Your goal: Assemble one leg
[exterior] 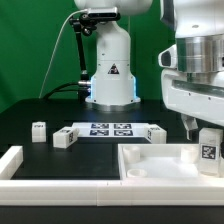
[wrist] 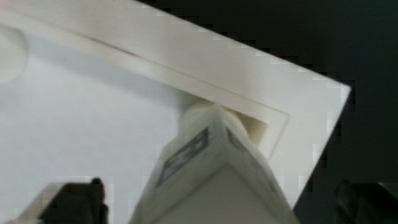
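A small white leg (exterior: 209,150) with a black-and-white tag on its face stands upright at the corner of the large white tray-like part (exterior: 150,165), at the exterior view's right. My gripper (exterior: 205,130) hangs right over it, open. In the wrist view the leg (wrist: 214,165) rises between the two dark fingertips (wrist: 75,200), and a gap shows on each side. The tray's corner (wrist: 294,85) lies just beyond the leg. Nothing is held.
Three more small tagged legs (exterior: 39,130) (exterior: 63,138) (exterior: 155,133) lie on the black table around the marker board (exterior: 108,130). A long white rail (exterior: 60,187) runs along the front, with a raised end (exterior: 10,160) at the exterior view's left. The arm's base (exterior: 110,75) stands behind.
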